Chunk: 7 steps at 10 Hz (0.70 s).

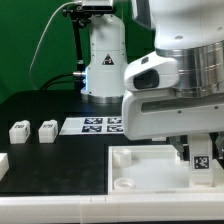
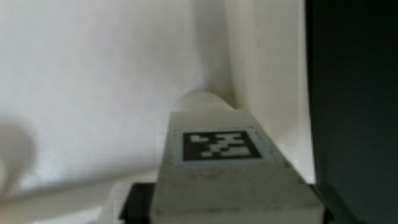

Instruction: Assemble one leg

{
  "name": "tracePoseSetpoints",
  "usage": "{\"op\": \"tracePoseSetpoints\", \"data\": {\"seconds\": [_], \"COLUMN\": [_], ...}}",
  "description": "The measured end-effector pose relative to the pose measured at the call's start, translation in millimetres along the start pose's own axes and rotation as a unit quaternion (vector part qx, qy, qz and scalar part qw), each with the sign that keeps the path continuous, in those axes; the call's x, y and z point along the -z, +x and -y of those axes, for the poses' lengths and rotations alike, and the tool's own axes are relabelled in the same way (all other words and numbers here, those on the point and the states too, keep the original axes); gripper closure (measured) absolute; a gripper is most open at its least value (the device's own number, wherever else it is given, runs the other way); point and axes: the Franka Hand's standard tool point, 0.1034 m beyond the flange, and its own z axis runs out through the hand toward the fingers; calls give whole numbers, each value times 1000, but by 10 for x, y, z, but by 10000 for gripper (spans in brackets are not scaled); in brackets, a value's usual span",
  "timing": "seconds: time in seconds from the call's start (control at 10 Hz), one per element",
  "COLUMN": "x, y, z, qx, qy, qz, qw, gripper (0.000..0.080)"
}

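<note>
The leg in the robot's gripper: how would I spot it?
Find the big white tray piece, nearest the camera on the black table. Over its corner on the exterior view's right, the gripper holds the leg. Only it is held: two other legs lie loose.

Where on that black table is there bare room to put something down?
Bare table lies between the two loose legs and the white tray-like piece; another strip runs behind those legs toward the robot base. The exterior view's right is crowded: the claw holds a leg over that piece.
</note>
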Motion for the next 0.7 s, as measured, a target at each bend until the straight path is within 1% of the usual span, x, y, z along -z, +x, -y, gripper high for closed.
{"op": "tracePoseSetpoints", "data": {"seconds": [0.1,0.2,0.3,0.4,0.5,0.6,0.7], "x": [-2,-4,-5,-1,-8,-15,-19], "y": [4,7,6,9,3,-12,-19], "z": [-3,-5,0,31,51,93,103], "qx": [-71,-175,-269,-348,-418,-492,-505], "qy": [5,5,6,15,23,26,24], "qz": [1,1,1,5,11,15,14], "qw": [997,985,963,938,908,870,863], "gripper": [511,511,509,509,509,509,509]}}
